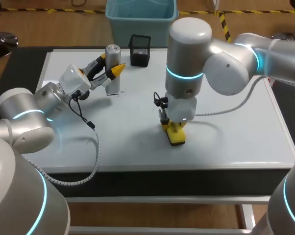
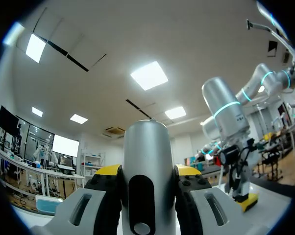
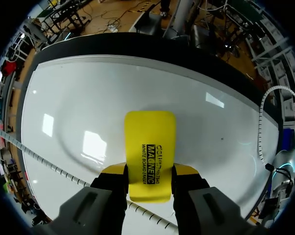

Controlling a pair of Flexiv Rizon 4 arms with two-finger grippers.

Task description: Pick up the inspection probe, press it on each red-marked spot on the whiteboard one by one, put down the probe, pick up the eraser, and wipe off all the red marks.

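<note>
Eraser at work: the right hand (image 3: 150, 172) clamps the yellow eraser (image 3: 151, 147) from both sides, flat on the whiteboard (image 1: 226, 132) near the middle of its front edge. The left hand (image 1: 111, 73) is closed around the upright silver probe (image 1: 112, 51) near the board's far-left corner, beside a black mesh cup (image 1: 139, 50). Only the right wrist view shows the eraser's printed label. The left wrist view alone shows the probe's dark inset strip, with the right arm (image 2: 226, 112) beyond.
</note>
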